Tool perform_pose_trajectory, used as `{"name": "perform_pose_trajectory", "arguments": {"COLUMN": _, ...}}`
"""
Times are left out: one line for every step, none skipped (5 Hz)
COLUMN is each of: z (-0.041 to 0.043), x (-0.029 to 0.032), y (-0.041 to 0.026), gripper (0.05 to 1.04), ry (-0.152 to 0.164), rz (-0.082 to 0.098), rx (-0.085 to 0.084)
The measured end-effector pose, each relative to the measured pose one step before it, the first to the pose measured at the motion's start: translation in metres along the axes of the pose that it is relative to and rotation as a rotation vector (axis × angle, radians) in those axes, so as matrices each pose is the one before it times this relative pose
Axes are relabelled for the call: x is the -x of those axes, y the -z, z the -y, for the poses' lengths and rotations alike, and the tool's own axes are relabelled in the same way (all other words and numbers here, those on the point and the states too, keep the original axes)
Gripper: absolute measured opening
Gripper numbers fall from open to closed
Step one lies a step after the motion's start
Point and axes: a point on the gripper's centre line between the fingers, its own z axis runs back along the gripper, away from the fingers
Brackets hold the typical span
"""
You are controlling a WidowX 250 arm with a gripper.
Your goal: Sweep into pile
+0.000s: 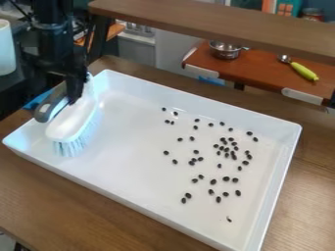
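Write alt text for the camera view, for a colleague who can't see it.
The robot's black hand holds a white-bristled brush, bristles down, at the left end of a white tray, while small dark beans lie scattered over the tray's right half, not in one pile. Behind, a metal pot sits on a reddish-brown surface.

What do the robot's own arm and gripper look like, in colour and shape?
The arm is black, with a thick, blocky upper section. Thin dark cable seems to run beside it. The gripper is black too, narrower and angular. I can make out no markings.
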Motion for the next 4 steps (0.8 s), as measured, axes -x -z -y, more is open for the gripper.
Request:
{"name": "perform_pose_trajectory", "arguments": {"z": 0.00077, "x": 0.00173, "y": 0.00869, "gripper": 1.006, "ry": -0.0065, "rz": 0.0153, "rx": -0.0120}}
{"name": "perform_pose_trajectory", "arguments": {"z": 0.00122, "x": 0.00015, "y": 0.00637, "gripper": 1.006, "ry": 0.0190, "rz": 0.0218, "rx": 0.0056}}
{"name": "perform_pose_trajectory", "arguments": {"z": -0.00799, "x": 0.00176, "y": 0.00296, "gripper": 0.975, "ry": -0.0029, "rz": -0.0030, "rx": 0.0044}}
{"name": "perform_pose_trajectory", "arguments": {"z": 0.00106, "x": 0.00517, "y": 0.00616, "gripper": 0.805, "ry": -0.0079, "rz": -0.0425, "rx": 0.0070}}
